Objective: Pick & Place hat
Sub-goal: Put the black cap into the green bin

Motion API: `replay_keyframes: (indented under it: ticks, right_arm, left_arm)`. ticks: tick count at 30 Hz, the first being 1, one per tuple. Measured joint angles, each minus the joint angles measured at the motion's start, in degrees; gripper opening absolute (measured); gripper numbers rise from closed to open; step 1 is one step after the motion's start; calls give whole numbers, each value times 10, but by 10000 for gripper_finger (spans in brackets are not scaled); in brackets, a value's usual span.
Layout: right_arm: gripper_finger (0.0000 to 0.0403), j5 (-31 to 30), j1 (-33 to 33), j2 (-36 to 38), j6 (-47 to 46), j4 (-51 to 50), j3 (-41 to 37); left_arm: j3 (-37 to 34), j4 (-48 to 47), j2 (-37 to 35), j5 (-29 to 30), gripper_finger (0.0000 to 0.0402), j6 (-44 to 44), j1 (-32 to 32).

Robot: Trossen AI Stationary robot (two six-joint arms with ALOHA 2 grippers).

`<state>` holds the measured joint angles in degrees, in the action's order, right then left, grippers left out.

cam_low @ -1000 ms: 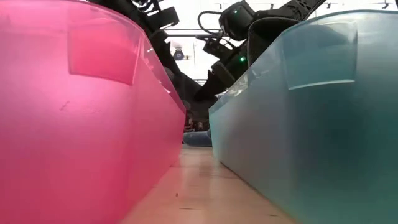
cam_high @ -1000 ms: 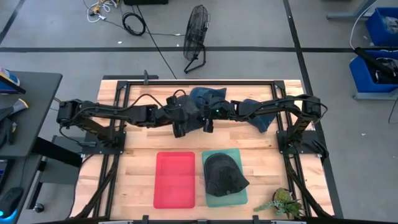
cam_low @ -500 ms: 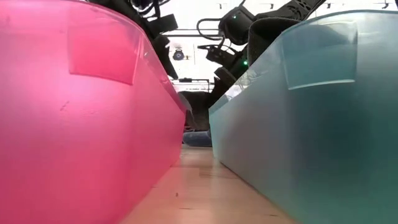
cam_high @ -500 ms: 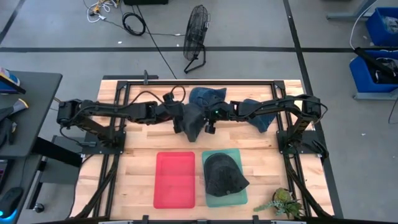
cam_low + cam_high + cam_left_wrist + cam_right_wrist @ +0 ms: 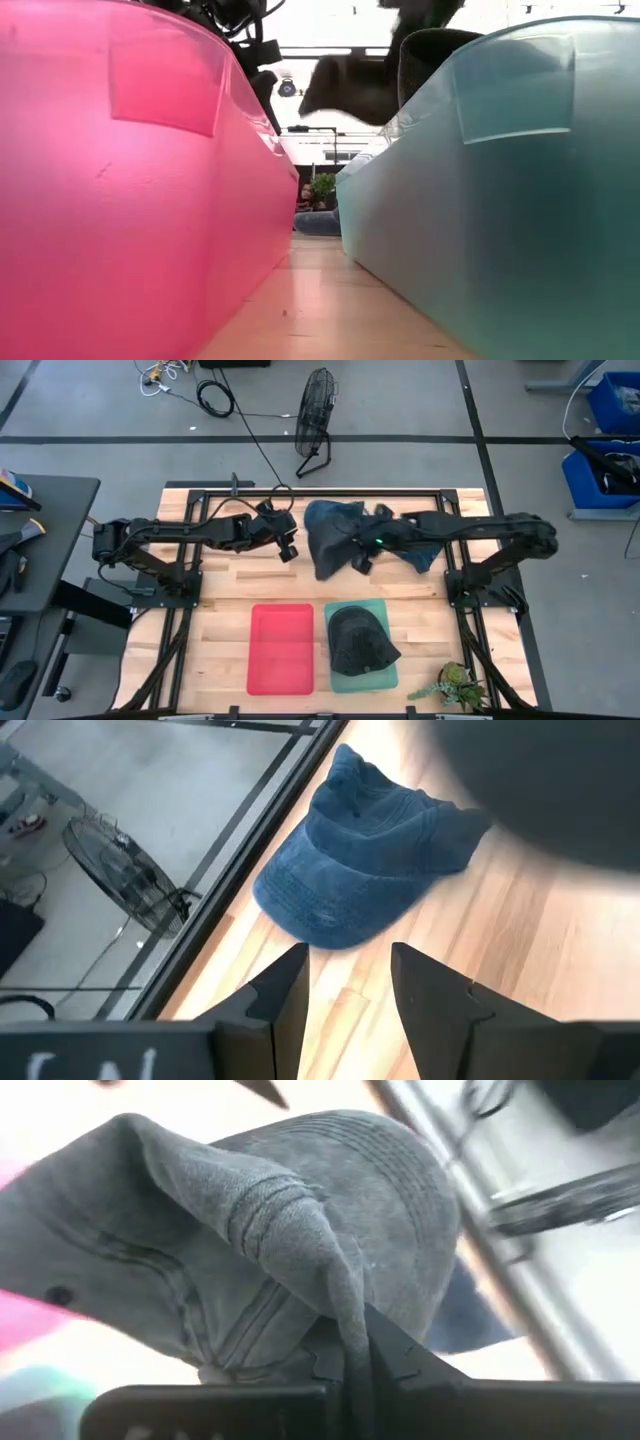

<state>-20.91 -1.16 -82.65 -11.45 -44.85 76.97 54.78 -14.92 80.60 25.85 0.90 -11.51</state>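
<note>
One grey hat [image 5: 328, 550] hangs limp above the table's far middle, pinched at a fold by the right gripper [image 5: 362, 556], whose fingers are clamped on its cloth; its crown droops downward. No lettering is legible on it. The right arm reaches leftward, level. The left gripper [image 5: 285, 546] hovers just beside it, fingers apart, near a blue cap [image 5: 365, 850]. Another dark hat [image 5: 362, 640] lies in the teal bin [image 5: 384, 677], beside the red bin [image 5: 281, 650].
</note>
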Motion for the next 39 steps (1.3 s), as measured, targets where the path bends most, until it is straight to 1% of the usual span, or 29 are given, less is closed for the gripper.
replay_keyframes:
  ticks: [2,5,9,13,15,20,25,28,34,37,39]
  right_arm:
    - [10,49,30,23,-64,-38,17]
    - [9,118,82,44,-146,-61,17]
    - [8,165,150,39,-228,-101,8]
    - [9,201,195,16,-258,-103,-9]
    - [10,210,207,2,-263,-91,-19]
    - [11,246,208,-33,-330,-85,-29]
    - [12,268,220,-53,-384,-52,-29]
    - [12,266,227,-58,-418,-40,-29]
    - [13,235,236,-101,-444,-100,-28]
    - [13,238,235,-130,-450,-101,-28]
    - [13,257,235,-148,-442,-78,-28]
  left_arm:
    - [0,1,0,0,144,-3,-3]
    - [0,1,0,0,141,-3,-3]
    - [0,1,0,0,141,-3,-3]
    - [0,1,0,0,140,-3,-3]
    - [0,1,0,0,140,-3,-3]
    - [0,1,0,0,140,-3,-3]
    - [0,6,0,0,140,-2,-3]
    - [0,8,0,0,140,-2,-3]
    - [0,8,0,0,140,-2,-3]
    - [0,8,0,0,140,-2,-3]
    - [0,8,0,0,140,-2,-3]
